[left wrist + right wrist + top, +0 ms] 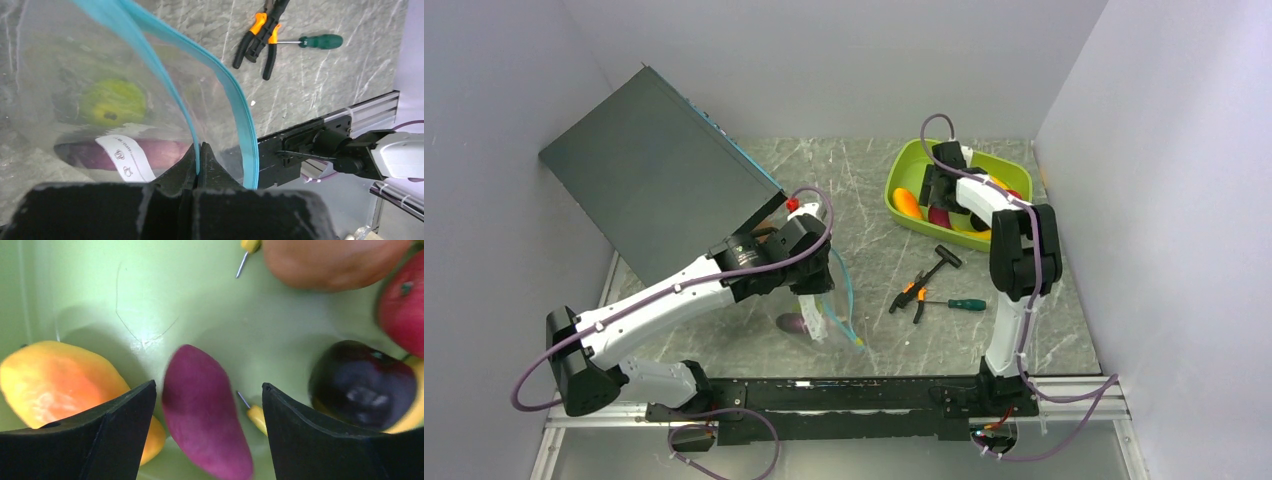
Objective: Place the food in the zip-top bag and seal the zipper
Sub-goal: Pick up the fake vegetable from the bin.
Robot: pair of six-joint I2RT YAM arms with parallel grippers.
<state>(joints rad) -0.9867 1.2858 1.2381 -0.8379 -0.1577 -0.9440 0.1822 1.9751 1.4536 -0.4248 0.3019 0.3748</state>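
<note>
My left gripper (200,159) is shut on one side of the zipper (235,100), holding the mouth of the clear zip-top bag (60,60) open above the table. Inside the bag lie a green apple (112,102) and a purple piece (160,152). In the top view the left gripper (816,312) holds the bag (839,300) near the table's front. My right gripper (207,386) is open, low inside the lime-green tray (904,160), straddling a purple food piece (205,425). Around it lie an orange fruit (60,380), a dark plum (362,385), a red fruit (405,305) and a brown pear (330,260).
Black-and-orange pliers (911,292), a green-handled screwdriver (959,303) and a small black hammer (944,258) lie mid-table. A dark grey panel (654,180) leans at the back left. Small yellow pins (257,416) sit on the tray floor. Walls close in on the left, right and back.
</note>
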